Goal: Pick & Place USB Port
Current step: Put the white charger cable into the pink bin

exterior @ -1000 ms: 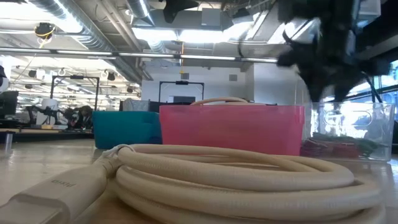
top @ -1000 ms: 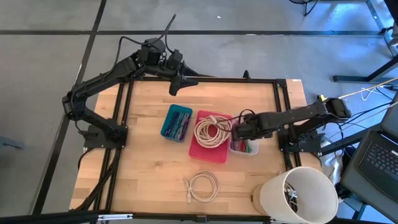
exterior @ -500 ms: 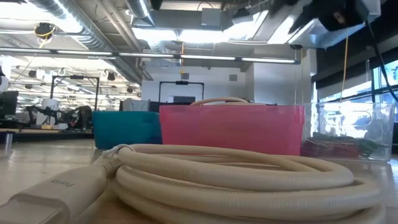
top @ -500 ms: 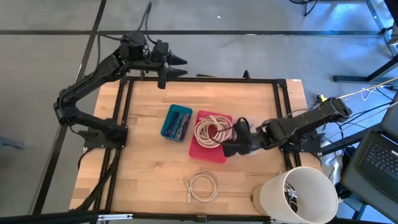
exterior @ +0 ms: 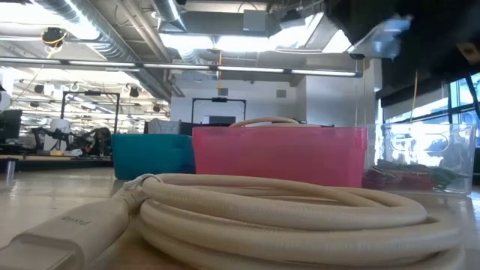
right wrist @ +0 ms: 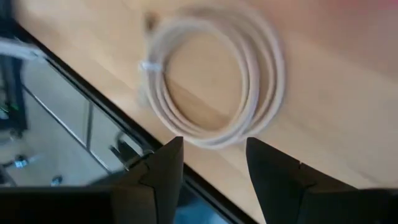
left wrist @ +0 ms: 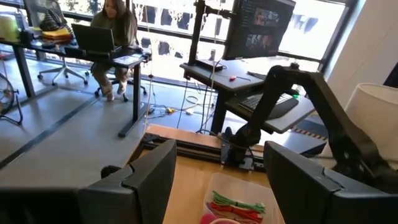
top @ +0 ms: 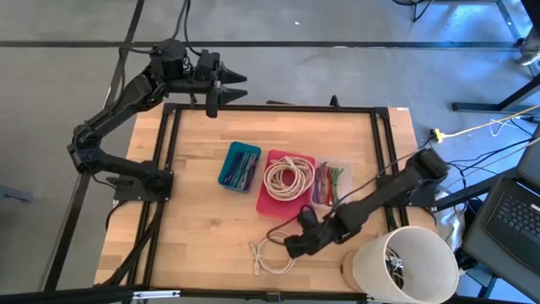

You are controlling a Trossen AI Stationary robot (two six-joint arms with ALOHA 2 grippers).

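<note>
A loose cream USB cable coil [top: 274,253] lies flat on the wood near the table's near edge. It fills the foreground of the low view as coil [exterior: 285,217], with its plug [exterior: 67,225] on the table. My right gripper [top: 294,246] is open and hovers just right of that coil; in the right wrist view the coil [right wrist: 211,81] lies ahead of the open right gripper [right wrist: 211,165]. A second cream coil [top: 287,179] rests inside the pink tray [top: 272,207]. My left gripper [top: 222,90] is open, raised over the far left corner.
A blue tray [top: 240,166] of cables sits left of the pink tray, and a clear tray [top: 329,184] with red and green cables sits right of it. A white bucket [top: 403,262] stands at the near right corner. A person sits at a desk [left wrist: 115,25] beyond the table.
My right gripper left the clear tray and swung toward the table's near edge, still raised, beside the loose coil. My left arm drew back and up toward the far left corner. The coils and trays stayed put.
</note>
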